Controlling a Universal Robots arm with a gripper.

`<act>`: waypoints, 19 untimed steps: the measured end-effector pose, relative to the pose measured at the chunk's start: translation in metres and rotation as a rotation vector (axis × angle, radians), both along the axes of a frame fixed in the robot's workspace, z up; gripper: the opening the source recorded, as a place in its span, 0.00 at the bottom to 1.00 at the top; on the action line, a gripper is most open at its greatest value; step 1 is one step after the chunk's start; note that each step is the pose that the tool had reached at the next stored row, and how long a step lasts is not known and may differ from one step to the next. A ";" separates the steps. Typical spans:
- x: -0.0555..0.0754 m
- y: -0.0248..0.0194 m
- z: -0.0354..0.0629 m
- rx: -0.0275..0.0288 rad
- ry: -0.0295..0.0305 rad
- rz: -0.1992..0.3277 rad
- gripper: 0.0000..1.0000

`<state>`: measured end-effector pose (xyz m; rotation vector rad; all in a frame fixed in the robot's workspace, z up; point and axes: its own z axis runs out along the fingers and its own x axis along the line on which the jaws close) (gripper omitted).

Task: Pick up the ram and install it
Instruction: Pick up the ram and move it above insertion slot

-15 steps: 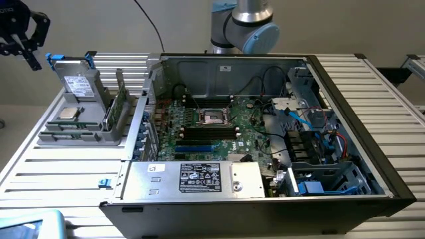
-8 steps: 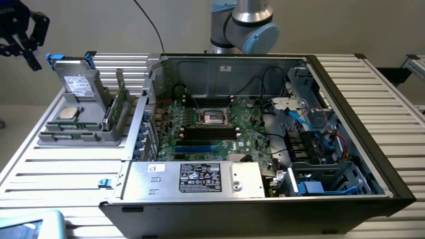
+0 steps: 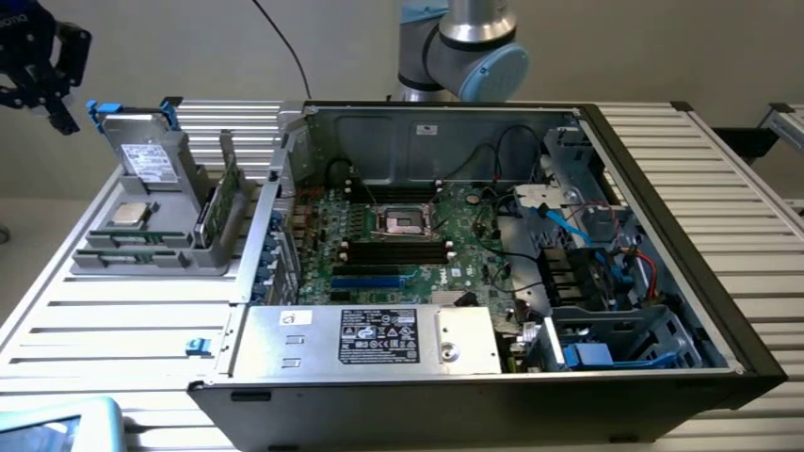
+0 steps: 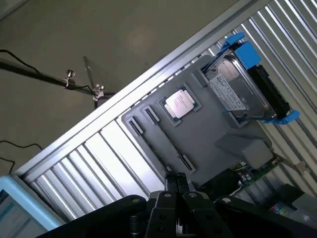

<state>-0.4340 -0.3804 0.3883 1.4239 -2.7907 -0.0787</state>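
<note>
Hovering above the far corner of the surface (image 3: 113, 320) at the exterior view's left, my fingers (image 4: 171, 184) were pressed together and held nothing. The ram (image 3: 220, 202) stood on edge in the grey tray (image 3: 138, 259), at its end nearest the exterior camera, well apart from my fingers. A drive (image 3: 153, 160) stood at the tray's far end, with a processor (image 3: 130, 214) lying flat beside it.

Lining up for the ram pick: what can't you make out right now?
Ram: exterior view, edge-on in the holder, chips too small to read.
Gripper: exterior view, cut off by the picture's left edge.
Motherboard slots: exterior view, latches too small to tell.
</note>
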 end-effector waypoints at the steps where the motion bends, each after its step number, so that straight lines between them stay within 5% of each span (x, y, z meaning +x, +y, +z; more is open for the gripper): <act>1: 0.000 0.0000 -0.0002 0.0000 -0.0001 0.018 0.11; 19: 0.000 0.0000 -0.0023 -0.0004 0.0000 0.346 0.11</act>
